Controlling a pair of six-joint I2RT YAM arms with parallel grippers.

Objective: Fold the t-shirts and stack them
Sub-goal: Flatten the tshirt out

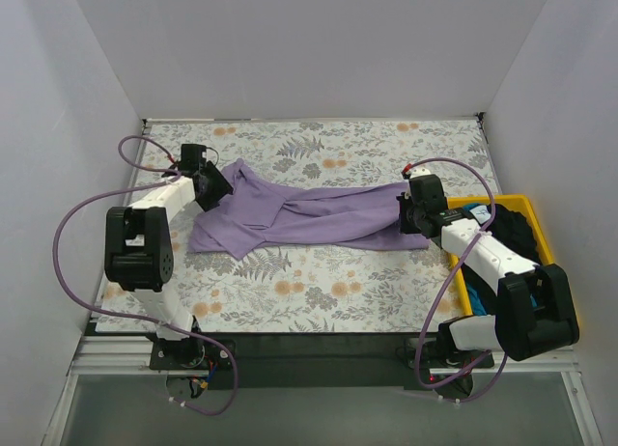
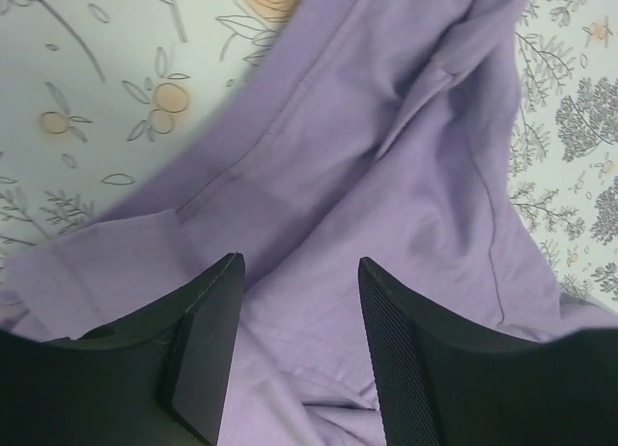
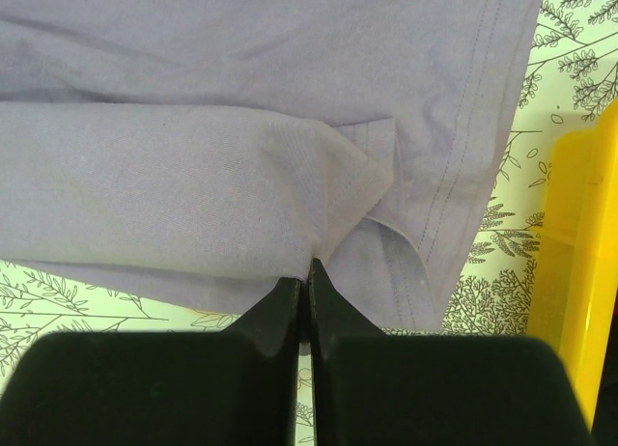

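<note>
A table (image 1: 319, 292) covered in a flower-and-fern print sits between plain white walls (image 1: 309, 50), with the purple shirt (image 1: 309, 219) stretched sideways across its middle. A yellow tray (image 1: 526, 200) at the right edge holds a blue shirt (image 1: 478, 214) and a black shirt (image 1: 517, 234). The left arm reaches to the shirt's far left corner, its left gripper (image 2: 301, 267) about half open over flat cloth with nothing pinched, while the right gripper (image 3: 307, 267), beside the tray, is closed on a fold at the shirt's right end.
</note>
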